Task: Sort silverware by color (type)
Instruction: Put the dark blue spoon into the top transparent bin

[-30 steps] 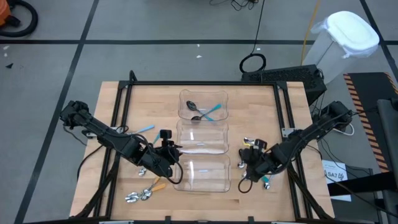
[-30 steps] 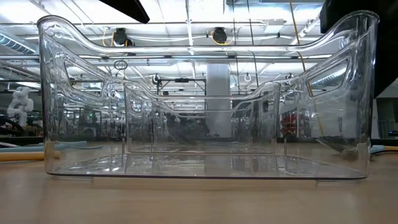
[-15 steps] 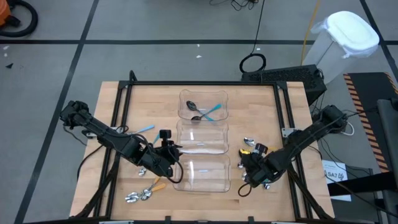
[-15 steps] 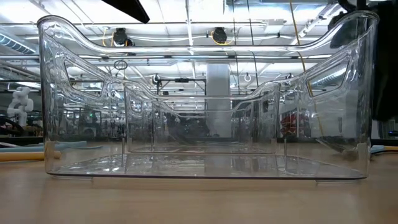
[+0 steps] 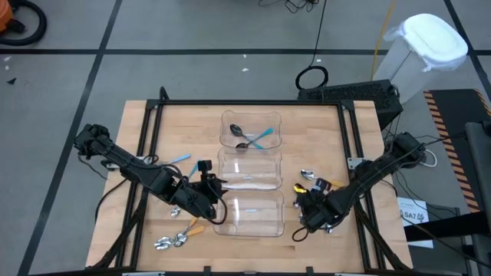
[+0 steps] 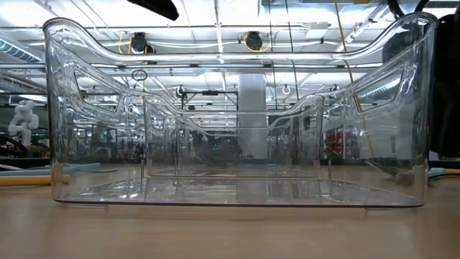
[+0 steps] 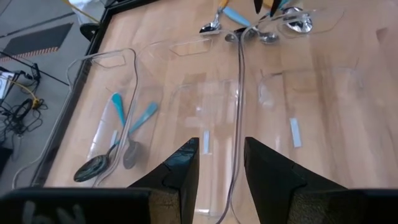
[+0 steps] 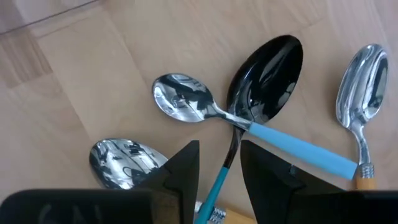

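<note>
The silverware lies in three places. Two blue-handled spoons [image 5: 247, 138] are in the far clear bin. A cluster [image 5: 175, 238] with an orange handle lies at the near left. Several spoons [image 5: 308, 178] lie at the right. My right gripper [image 8: 219, 149] [image 5: 308, 215] points down, open, over the right group. Its fingers stand on either side of the blue handle [image 8: 214, 186] of a black-bowled spoon [image 8: 267, 68]; I cannot tell whether they touch it. My left gripper [image 7: 221, 146] [image 5: 215, 201] hovers open over the left wall of the near bin [image 5: 249, 213], holding nothing.
Three clear bins stand in a row down the table's middle; the middle bin [image 5: 249, 170] and the near bin [image 6: 237, 115] hold no spoons. A silver spoon with a blue handle [image 8: 180, 99], another silver bowl [image 8: 127, 158] and an orange-handled spoon [image 8: 364, 93] lie beside the black one. Two blue-handled spoons lie at the left.
My right gripper has sunk toward the spoons at the right, shifting a little toward the table's near edge. Its fingers have kept the same gap. The spoons and bins have stayed where they were.
</note>
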You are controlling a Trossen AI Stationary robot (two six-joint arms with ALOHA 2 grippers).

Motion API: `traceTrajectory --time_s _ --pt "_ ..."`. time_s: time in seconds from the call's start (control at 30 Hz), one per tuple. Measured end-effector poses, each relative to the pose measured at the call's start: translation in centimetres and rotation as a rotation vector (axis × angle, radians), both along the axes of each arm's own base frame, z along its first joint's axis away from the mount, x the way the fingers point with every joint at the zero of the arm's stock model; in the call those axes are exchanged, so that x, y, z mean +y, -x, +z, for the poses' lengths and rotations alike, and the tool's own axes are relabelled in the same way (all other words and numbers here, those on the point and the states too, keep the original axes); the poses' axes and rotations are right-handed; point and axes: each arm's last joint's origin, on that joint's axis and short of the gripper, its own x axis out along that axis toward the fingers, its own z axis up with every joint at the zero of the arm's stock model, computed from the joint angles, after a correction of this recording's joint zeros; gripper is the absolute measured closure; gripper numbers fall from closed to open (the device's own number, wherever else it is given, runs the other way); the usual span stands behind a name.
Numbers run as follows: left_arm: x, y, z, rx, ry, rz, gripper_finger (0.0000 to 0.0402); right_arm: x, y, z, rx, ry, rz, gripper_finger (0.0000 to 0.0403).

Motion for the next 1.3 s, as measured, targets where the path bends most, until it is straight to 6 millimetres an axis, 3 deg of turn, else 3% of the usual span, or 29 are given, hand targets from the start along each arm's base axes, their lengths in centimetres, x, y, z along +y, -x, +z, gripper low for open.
traceTrajectory --time_s 0.2,0.53,0.77,1.07,1.3 --pt "-0.1 -0.2 0.2 -0.031 0.015 -0.002 0.0274 -0.1 0.4 -0.1 0.011 0.008 -0.06 0.0289" --pt "0.0 -0.3 0.2 -0.016 -0.028 -0.033 0.0274 -1.2 1.9 -2.9 0.062 -0.004 -0.077 0.0289" --pt "0.9 -0.7 0.2 -0.013 -0.035 -0.007 0.0274 -1.2 2.0 -3.2 0.046 -0.024 -0.099 0.0292" --pt "1.9 -1.1 0.3 -0.017 -0.037 0.026 0.0274 -1.1 1.9 -3.3 0.039 -0.039 -0.097 0.039" --pt "2.0 -1.2 0.3 -0.017 -0.037 0.03 0.0274 -1.1 1.9 -3.0 0.048 -0.029 -0.069 0.0388"
